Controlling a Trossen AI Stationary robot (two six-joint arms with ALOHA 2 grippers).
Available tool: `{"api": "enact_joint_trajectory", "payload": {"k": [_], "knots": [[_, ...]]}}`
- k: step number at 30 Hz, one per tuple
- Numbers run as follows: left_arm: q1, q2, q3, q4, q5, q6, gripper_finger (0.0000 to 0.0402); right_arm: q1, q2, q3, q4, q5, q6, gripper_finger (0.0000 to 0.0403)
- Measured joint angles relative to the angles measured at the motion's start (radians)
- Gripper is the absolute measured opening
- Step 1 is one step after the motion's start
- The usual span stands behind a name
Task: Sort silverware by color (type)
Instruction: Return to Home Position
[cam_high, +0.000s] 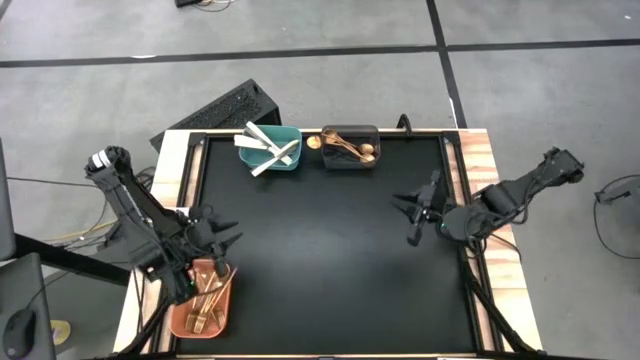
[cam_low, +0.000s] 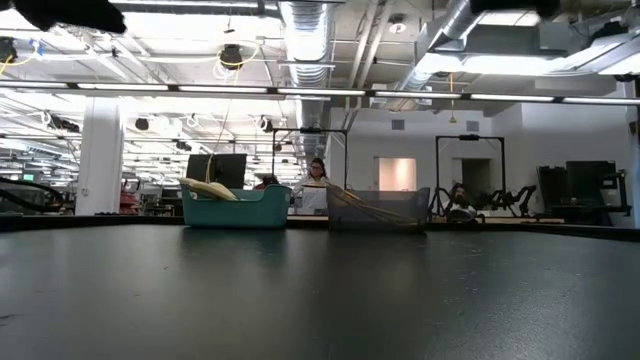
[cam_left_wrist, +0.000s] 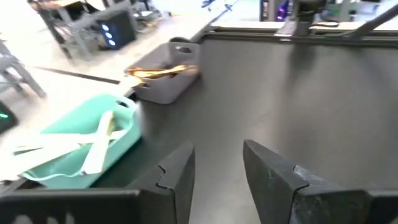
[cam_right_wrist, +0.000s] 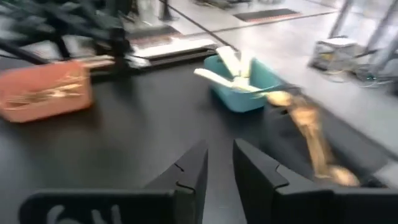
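- Left claw (cam_left_wrist: 217, 162): fingers apart, nothing between; above near-left corner of black mat (cam_high: 320, 240), just beside salmon bin (cam_high: 180, 325).
- Right claw (cam_right_wrist: 219, 155): fingers slightly apart, empty; over right edge of mat, likely kept clear of the middle.
- White knives (cam_high: 268, 148): heaped in teal bin (cam_high: 292, 135), far edge of mat.
- Gold spoons (cam_high: 345, 147): in dark grey bin (cam_high: 372, 132), far edge of mat, just beside teal bin.
- Gold forks (cam_high: 205, 300): in salmon bin.
- Sorting: judged finished, one kind per bin, none seen loose on mat.
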Motion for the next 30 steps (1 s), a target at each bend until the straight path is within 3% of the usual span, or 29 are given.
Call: {"api": "enact_joint_trajectory", "payload": {"k": [5,10,15,18,21,24,30], "knots": [[0.103,-0.097,-0.11,0.143,0.001,0.174,0.0101,-0.001,-0.035,-0.255,0.45,-0.145,-0.106,0.0078],[0.212,-0.27,-0.246,0.519,0.095,0.56,0.0076,-0.053,0.006,-0.416,0.815,-0.276,-0.152,0.0057],[0.375,-0.424,-0.411,1.046,0.321,1.063,0.0057,-0.094,0.076,-0.47,0.928,-0.302,-0.156,0.0039],[0.498,-0.484,-0.515,1.318,0.507,1.265,0.0052,-0.097,0.126,-0.489,1.007,-0.302,-0.182,0.0028],[0.613,-0.52,-0.615,1.519,0.656,1.356,0.005,-0.082,0.184,-0.543,1.247,-0.303,-0.286,0.0022],[0.701,-0.55,-0.686,1.63,0.732,1.399,0.005,-0.093,0.229,-0.599,1.432,-0.337,-0.369,0.0023],[0.793,-0.701,-0.702,1.583,0.785,1.436,0.005,-0.159,0.151,-0.673,1.449,-0.435,-0.341,0.0028]]}}
